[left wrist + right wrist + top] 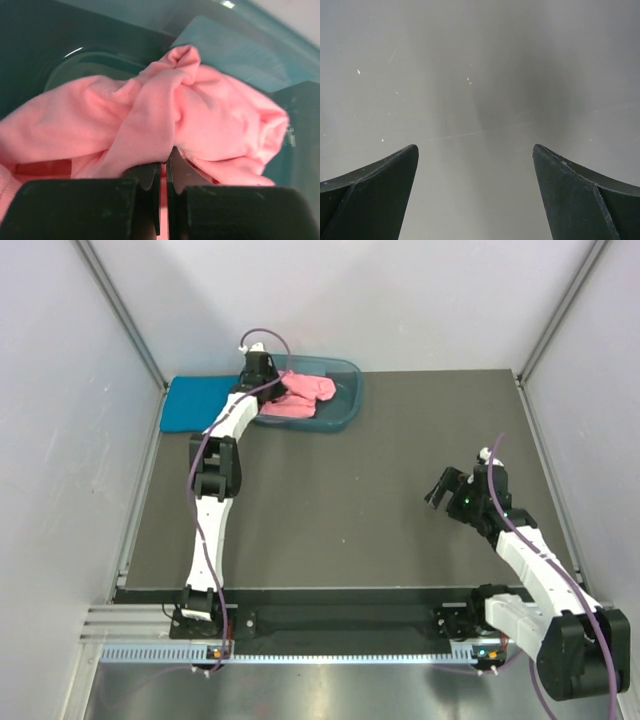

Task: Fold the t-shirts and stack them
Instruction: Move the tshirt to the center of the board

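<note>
Two t-shirts are found at the far side of the table [340, 510]. At the far-left corner the teal-blue t-shirt [195, 403] is laid flat, close to the table's edge and just beside the dark tub [348, 400]. Next to it, the left gripper [165, 167] is seen closed tight on a ridge of the salmon-pink t-shirt [210, 120], which is bunched up inside the tub.

The step in hand is judged to be lifting this shirt out. It is best raised straight up until the hanging cloth is carried over the tub's rim, so that the tub is not dragged along. Only a thin fold is pinched, so a slow lift is advised.

A broad bare stretch of table is left toward the middle for spreading. At the right, the right gripper [447, 490] is held wide apart with nothing between its fingers, well apart from both shirts.
</note>
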Motion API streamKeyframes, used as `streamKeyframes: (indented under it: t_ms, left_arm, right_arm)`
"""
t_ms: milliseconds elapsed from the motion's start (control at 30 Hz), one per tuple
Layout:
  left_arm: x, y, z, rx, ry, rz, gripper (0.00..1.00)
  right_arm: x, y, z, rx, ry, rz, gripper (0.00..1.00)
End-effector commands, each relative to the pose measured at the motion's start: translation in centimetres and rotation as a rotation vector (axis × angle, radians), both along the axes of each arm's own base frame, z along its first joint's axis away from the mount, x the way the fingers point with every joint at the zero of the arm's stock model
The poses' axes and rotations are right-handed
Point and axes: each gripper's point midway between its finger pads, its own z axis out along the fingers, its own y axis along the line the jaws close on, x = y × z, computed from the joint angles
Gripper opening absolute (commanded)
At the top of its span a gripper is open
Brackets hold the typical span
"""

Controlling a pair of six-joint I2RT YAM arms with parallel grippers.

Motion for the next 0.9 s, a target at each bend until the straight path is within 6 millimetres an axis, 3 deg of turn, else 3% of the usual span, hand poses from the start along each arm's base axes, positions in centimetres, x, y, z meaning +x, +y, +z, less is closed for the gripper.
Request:
streamKeyframes:
  t_ms: [0,100,133,200,300,333,400,433,500,533,567,600,633,667,700,733,767,800,833,867]
  left_arm:
    - [0.5,-1.7,16.9,-0.116,-0.313,-0.041,0.00]
    - [-1.5,-2.9,21.6,-0.125,-0.372,-0.080,0.00]
    - [-2.6,-3.2,24.0,-0.119,-0.403,-0.098,0.00]
    - [-4.3,-4.4,25.4,-0.110,-0.409,-0.129,0.00]
    - [-7.9,-5.9,29.3,-0.090,-0.454,-0.173,0.00]
    - [-10.0,-6.3,32.3,-0.097,-0.497,-0.196,0.00]
    - [-12.6,-8.1,34.4,-0.131,-0.516,-0.248,0.00]
    - [-15.2,-8.6,37.4,-0.151,-0.561,-0.282,0.00]
    - [-18.5,-10.7,38.3,-0.168,-0.556,-0.334,0.00]
    - [-21.7,-11.5,40.9,-0.186,-0.598,-0.356,0.00]
    - [-22.6,-11.9,38.8,-0.185,-0.543,-0.359,0.00]
    - [-24.0,-12.2,38.6,-0.225,-0.518,-0.363,0.00]
    - [-26.9,-12.0,40.1,-0.255,-0.542,-0.382,0.00]
    - [-27.6,-12.4,36.1,-0.244,-0.453,-0.388,0.04]
    - [-28.7,-12.4,34.9,-0.249,-0.423,-0.388,0.18]
    - [-30.3,-11.7,34.7,-0.257,-0.410,-0.378,0.78]
    - [-31.0,-11.5,30.8,-0.249,-0.313,-0.368,0.99]
    - [-32.0,-11.3,28.6,-0.251,-0.235,-0.365,0.99]
    - [-33.2,-10.9,27.9,-0.250,-0.211,-0.375,0.99]
    - [-34.1,-10.6,24.7,-0.231,-0.133,-0.370,0.99]
  right_arm:
    - [1.1,0.0,1.5,-0.005,-0.031,0.027,0.97]
    - [1.3,0.5,1.9,-0.034,-0.046,0.056,0.95]
    - [1.2,1.0,2.1,-0.045,-0.054,0.082,0.95]
    - [1.4,1.3,2.7,-0.056,-0.070,0.089,0.94]
    - [1.5,2.2,3.8,-0.056,-0.093,0.120,0.94]
    - [1.4,2.5,4.1,-0.056,-0.099,0.129,0.94]
    - [1.2,3.2,4.5,-0.056,-0.116,0.151,0.93]
    - [1.1,3.6,4.9,-0.057,-0.133,0.165,0.93]
    - [0.9,3.2,5.0,-0.063,-0.130,0.128,0.96]
    - [0.6,3.6,5.2,-0.052,-0.132,0.134,0.97]
    - [0.5,3.8,5.3,-0.048,-0.134,0.145,0.98]
    - [0.3,4.1,5.4,-0.044,-0.140,0.156,1.00]
    - [0.1,4.6,5.6,-0.042,-0.145,0.173,1.00]
    - [0.1,4.8,6.0,-0.039,-0.152,0.182,0.99]
    - [0.1,5.0,6.4,-0.040,-0.158,0.192,1.00]
    - [-0.1,5.3,6.8,-0.048,-0.165,0.214,1.00]
    - [0.1,5.5,8.1,-0.046,-0.186,0.228,1.00]
    - [-0.5,5.4,7.7,-0.061,-0.142,0.244,1.00]
    - [-0.6,5.3,7.4,-0.087,-0.104,0.258,1.00]
    - [-0.5,5.2,8.3,-0.099,-0.091,0.267,1.00]
